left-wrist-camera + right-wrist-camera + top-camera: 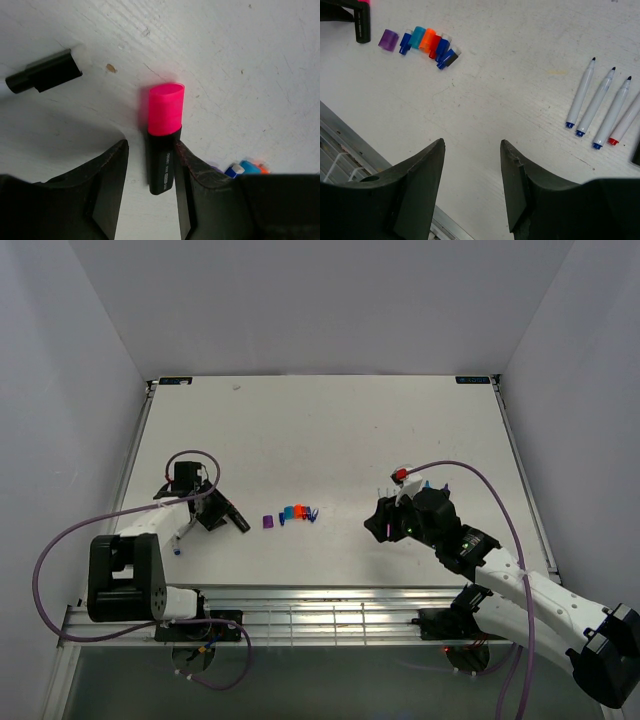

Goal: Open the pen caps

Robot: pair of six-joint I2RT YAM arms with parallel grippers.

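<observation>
Several loose caps [427, 42] lie heaped mid-desk [520, 75] and four slim pens [600, 107] are bare, but the magenta cap [166, 109] remains on its highlighter [161, 165], which lies between the spread fingers of my left tool [150, 150]; my right tool [472, 150] hangs spread and empty.

White rectangular table [320, 430], its top faintly scratched and speckled, enclosed on three sides by plain pale grey panels: back wall [320, 300], left wall [60, 390], right wall [590, 370]. Metal rail frame [320, 612] along the near edge. Light even and diffuse.
</observation>
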